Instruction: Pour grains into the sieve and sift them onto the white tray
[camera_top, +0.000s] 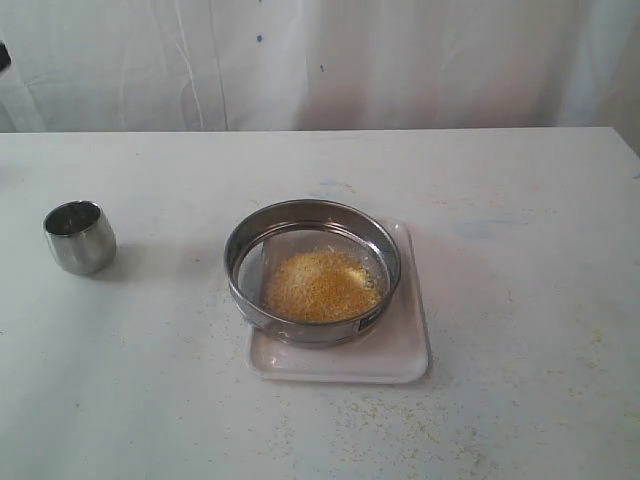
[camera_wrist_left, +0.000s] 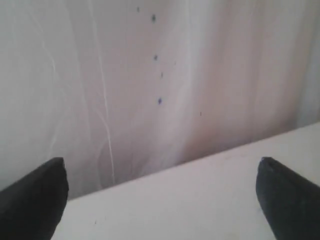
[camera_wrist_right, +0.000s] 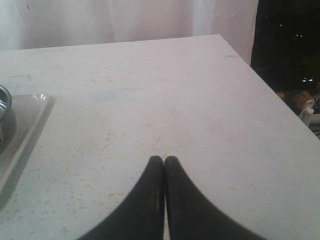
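Left gripper (camera_wrist_left: 160, 165): fingers spread wide, nothing between them. It faces the white curtain (camera_top: 400, 60) over the far edge of the tabletop (camera_top: 520, 300). Right gripper (camera_wrist_right: 163, 159): fingers pressed together, nothing clamped, low over bare tabletop, with a tray corner and a bit of the sieve rim at the side of its view. The tips don't touch the surface. Only a bit of the left arm shows in the exterior view.

Sieve (camera_top: 305, 328) sits on the white tray (camera_top: 400, 350) around mid-tabletop. It's offset toward the tray's far-left corner, and its rim overhangs the tray's left edge. Grains (camera_top: 322, 285) are a loose yellow heap on the mesh, biased to the near side of the ring. Can't tell if any are on the tray underneath.

Small steel cup (camera_top: 80, 237) stands upright toward the left edge of the tabletop, well apart from the sieve. Stray grains speckle the tabletop around the tray, mostly toward the near edge.
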